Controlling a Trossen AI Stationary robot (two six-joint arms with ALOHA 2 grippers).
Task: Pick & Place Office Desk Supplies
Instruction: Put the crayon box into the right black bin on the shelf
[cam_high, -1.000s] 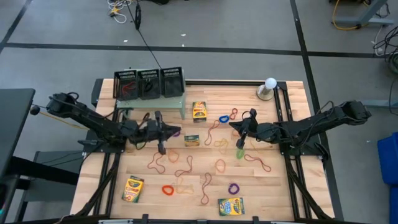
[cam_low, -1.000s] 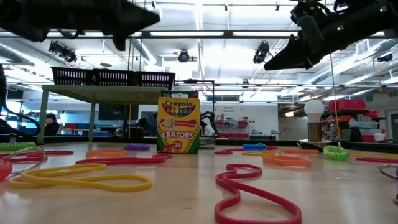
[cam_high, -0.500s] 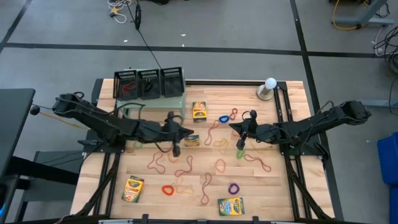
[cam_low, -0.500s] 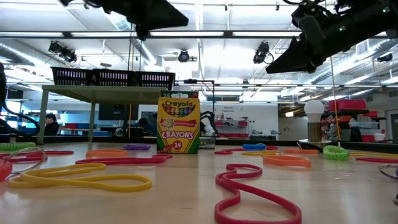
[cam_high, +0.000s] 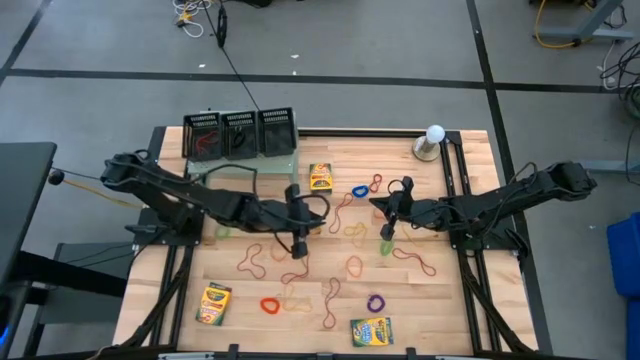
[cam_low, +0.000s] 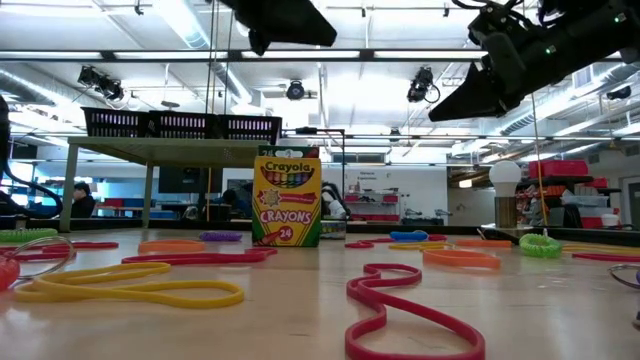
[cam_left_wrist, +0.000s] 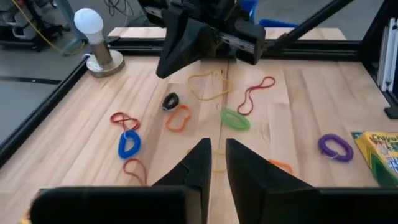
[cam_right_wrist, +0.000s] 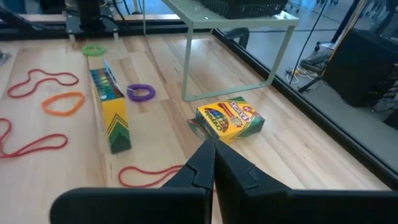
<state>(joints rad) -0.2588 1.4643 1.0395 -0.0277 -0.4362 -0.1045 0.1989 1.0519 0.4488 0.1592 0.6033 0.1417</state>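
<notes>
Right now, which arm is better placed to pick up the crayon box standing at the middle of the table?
Probably the left. The left gripper hovers right beside the crayon box, fingers slightly parted. The right gripper hangs farther away, shut, near the green band.

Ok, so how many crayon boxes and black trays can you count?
Crayon boxes: 4
Black mesh trays: 3
Total: 7
</notes>
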